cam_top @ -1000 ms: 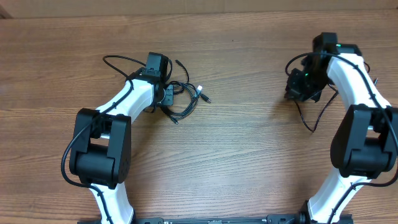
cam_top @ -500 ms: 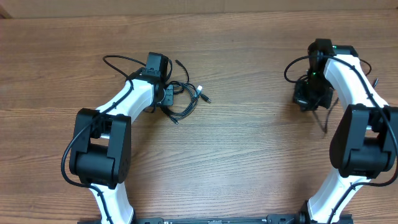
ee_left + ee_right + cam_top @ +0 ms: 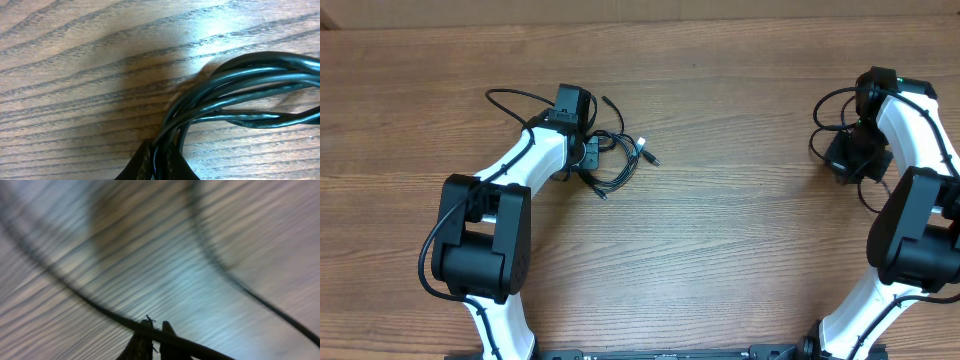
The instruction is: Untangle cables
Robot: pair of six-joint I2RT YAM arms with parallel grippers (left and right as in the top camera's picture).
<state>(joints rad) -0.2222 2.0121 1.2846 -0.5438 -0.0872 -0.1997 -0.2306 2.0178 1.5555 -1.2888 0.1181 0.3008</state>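
Over on the right, the right gripper (image 3: 847,158) has swung outward toward the table's right edge in the last second, carrying a loose cord (image 3: 100,311) with it. Its wrist view is smeared with motion. The jaws are closed to a pinch with that one thin strand crossing between them. On the left nothing has shifted. The left gripper (image 3: 588,155) sits clamped on the main tangle of cables (image 3: 618,162), a little left of centre on the table (image 3: 720,260), with several strands looping together into its closed tips.

I'd worry about the fast swing. The pinch on so thin a cord looks slight, and a jerk could slide it out or whip its free end around. That end trails near the right arm's own wiring (image 3: 828,108), which stands close enough to snag it. On the left, many strands are gripped at once, so any pull there would likely tighten the loops rather than free them. A silvery plug (image 3: 642,144) pokes out on the bundle's right.
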